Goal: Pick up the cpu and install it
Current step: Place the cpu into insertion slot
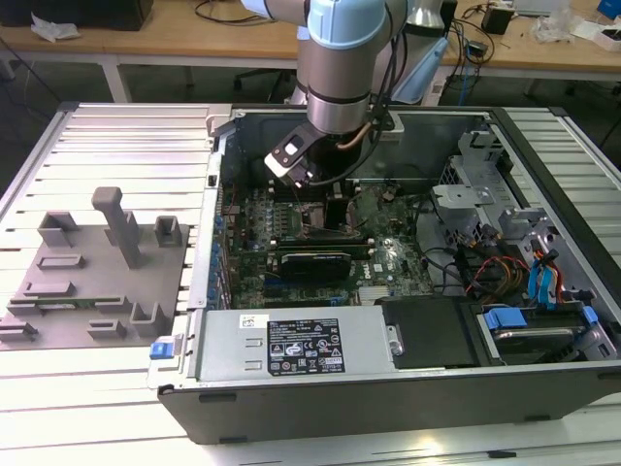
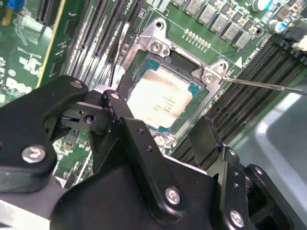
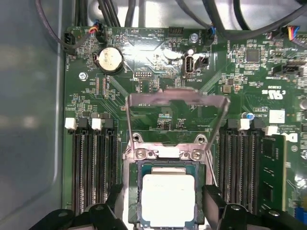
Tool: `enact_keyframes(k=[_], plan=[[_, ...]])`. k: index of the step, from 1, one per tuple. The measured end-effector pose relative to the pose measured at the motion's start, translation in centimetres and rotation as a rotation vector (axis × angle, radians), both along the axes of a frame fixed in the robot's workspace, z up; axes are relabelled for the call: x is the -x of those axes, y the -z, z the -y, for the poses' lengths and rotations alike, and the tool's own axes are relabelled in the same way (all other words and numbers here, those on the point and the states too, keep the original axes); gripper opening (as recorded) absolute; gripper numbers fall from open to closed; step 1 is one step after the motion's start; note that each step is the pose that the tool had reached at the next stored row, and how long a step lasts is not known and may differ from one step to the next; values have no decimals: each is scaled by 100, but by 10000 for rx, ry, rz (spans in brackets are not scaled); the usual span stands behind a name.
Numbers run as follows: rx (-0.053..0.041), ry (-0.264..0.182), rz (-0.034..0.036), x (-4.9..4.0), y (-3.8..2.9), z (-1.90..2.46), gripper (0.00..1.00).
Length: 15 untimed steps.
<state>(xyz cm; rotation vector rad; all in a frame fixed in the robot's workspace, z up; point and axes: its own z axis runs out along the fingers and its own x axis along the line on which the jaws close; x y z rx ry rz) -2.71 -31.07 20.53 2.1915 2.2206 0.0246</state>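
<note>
The cpu [image 3: 168,201], a silvery square chip, lies flat in the open motherboard socket [image 3: 132,191], seen in both wrist views [image 2: 160,98]. The socket's metal load plate [image 3: 175,98] stands swung up beyond it. My gripper [image 3: 163,213] hangs low over the socket, open, with one black finger [image 3: 115,206] on each side of the socket frame and a gap to the chip's edges. In the second wrist view the gripper [image 2: 158,112] straddles the chip the same way. In the exterior view the gripper [image 1: 335,209] reaches down into the open computer case [image 1: 388,388].
Memory slots [image 3: 88,172] flank the socket on both sides. A dark expansion card [image 1: 315,262] lies just in front of the gripper. Drive bays and cables [image 1: 514,262] crowd the exterior view's right. Grey fixture blocks [image 1: 97,282] stand on the slatted table at its left.
</note>
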Motion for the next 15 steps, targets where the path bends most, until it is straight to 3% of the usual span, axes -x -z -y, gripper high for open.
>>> enact_keyframes(k=[7, 8, 9, 10, 11, 12, 13, 15], plan=[[-8, 0, 0, 0, -24, 0, 75], [-10, 0, 0, 0, -24, 0, 67], [-11, 0, -1, 0, -25, 0, 67], [-13, 0, 0, 0, -24, 0, 55], [-14, -1, 0, 0, -25, 0, 49], [-15, 0, 0, 0, -25, 0, 49], [-17, 0, 0, 0, -25, 0, 36], [-20, 0, 0, 0, -24, 0, 31]])
